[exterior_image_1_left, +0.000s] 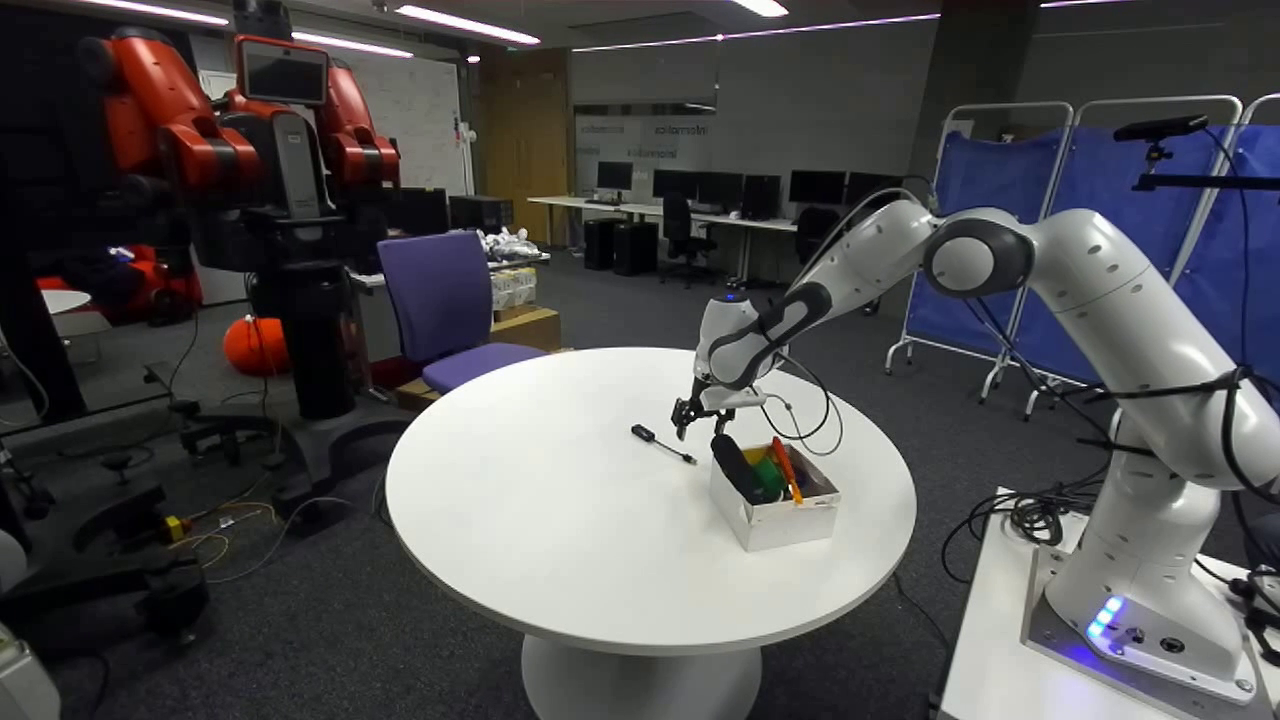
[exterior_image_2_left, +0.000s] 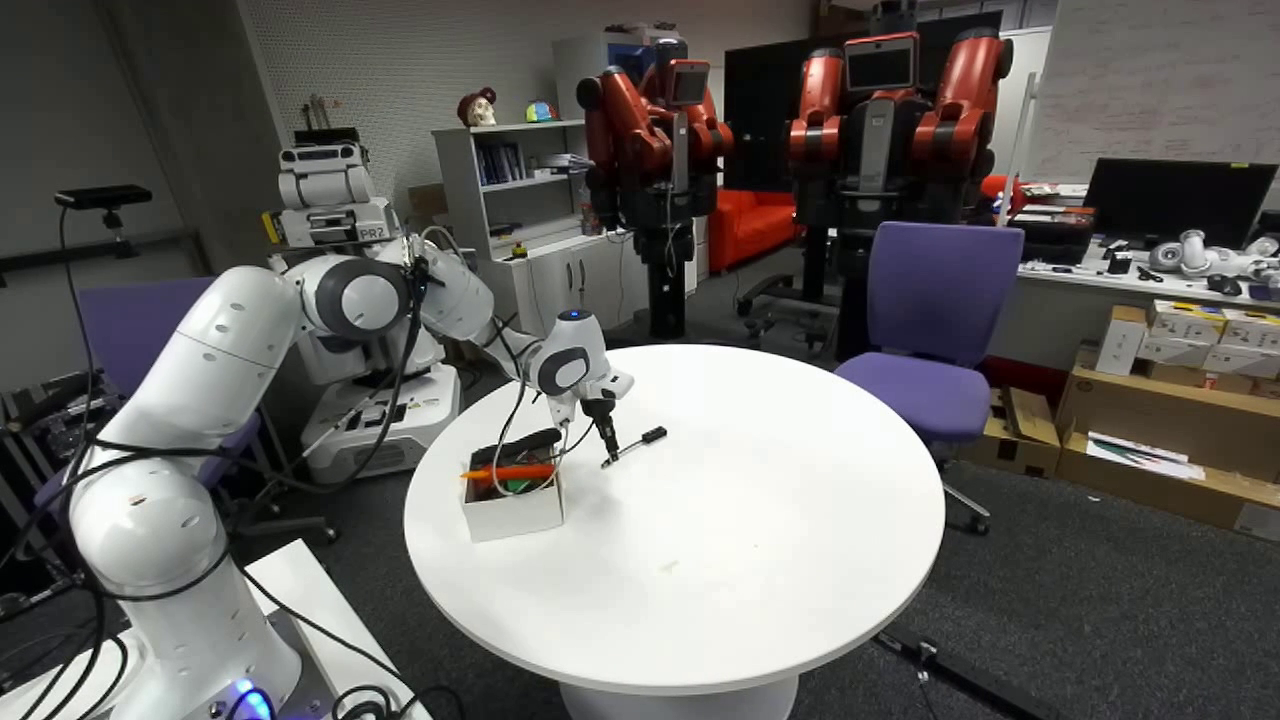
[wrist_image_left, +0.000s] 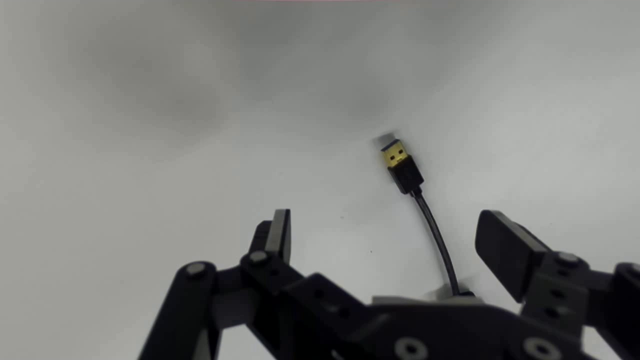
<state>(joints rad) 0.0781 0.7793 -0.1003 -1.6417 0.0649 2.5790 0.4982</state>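
A black USB adapter with a short cable (exterior_image_1_left: 645, 433) lies on the white round table (exterior_image_1_left: 520, 540); it also shows in an exterior view (exterior_image_2_left: 654, 435). In the wrist view its gold-tipped plug (wrist_image_left: 406, 174) lies just beyond my fingertips. Its cable runs between the fingers and its body is mostly hidden behind the gripper's base. My gripper (wrist_image_left: 384, 222) is open and empty above the cable. In both exterior views the gripper (exterior_image_1_left: 702, 425) (exterior_image_2_left: 606, 440) points down, close to the adapter's cable.
A white open box (exterior_image_1_left: 790, 525) (exterior_image_2_left: 515, 515) stands beside the gripper. It holds a black item (exterior_image_1_left: 738, 468), an orange item (exterior_image_1_left: 786, 470) and a green item (exterior_image_1_left: 768, 478). A loose arm cable (exterior_image_1_left: 835, 415) loops near the box. A purple chair (exterior_image_2_left: 930, 290) stands by the table.
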